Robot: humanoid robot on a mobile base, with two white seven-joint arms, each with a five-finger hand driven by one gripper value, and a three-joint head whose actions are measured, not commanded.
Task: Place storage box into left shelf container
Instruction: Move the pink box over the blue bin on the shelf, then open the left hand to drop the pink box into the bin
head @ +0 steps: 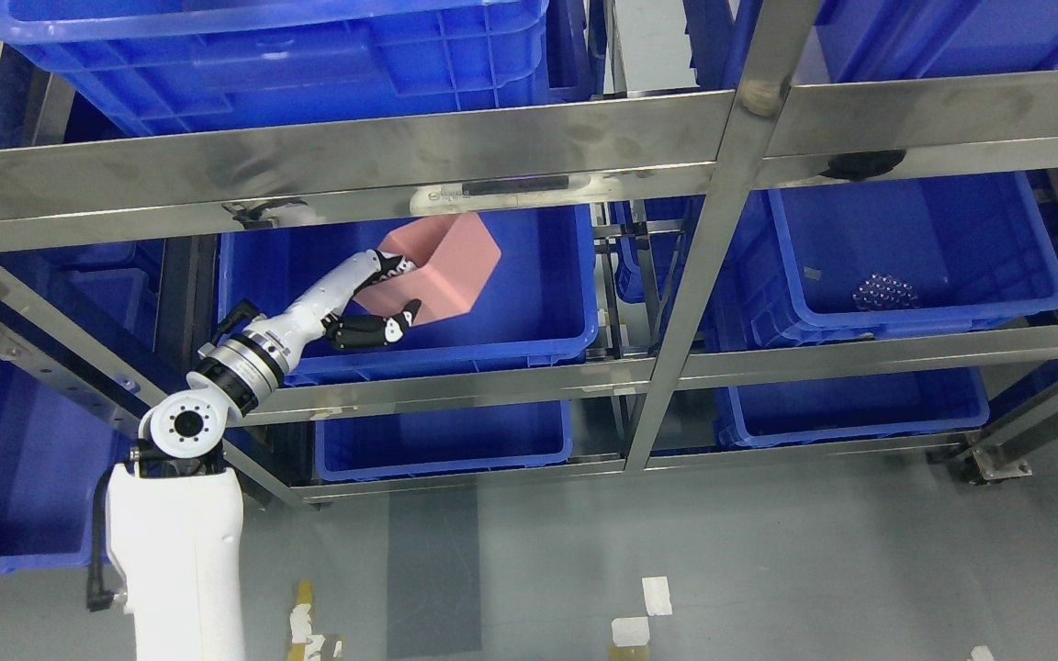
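1. You have the pink storage box [451, 266] inside the opening of the left blue shelf container [547, 303], on the middle shelf level, just under the steel crossbar [336, 179]. It sits tilted, one corner raised toward the bar, and I cannot tell whether its underside touches the container floor yet.

2. Your step in hand looks like the lowering and release. Level the box first so it goes down flat, not on a corner.

3. Keep the wrist clear of the container's front rim and the box's top edge clear of the crossbar as you lower; both are close.

4. Let go only once the box appears to rest on the floor, well inside the walls, so it does not tip or slide on release.

5. The left hand [382, 298] is clamped on the box: upper fingers [391, 264] lie over its near top edge, and the thumb [400, 319] presses from below. The hand is closed only as far as the box wall allows.

6. The right arm does not show.
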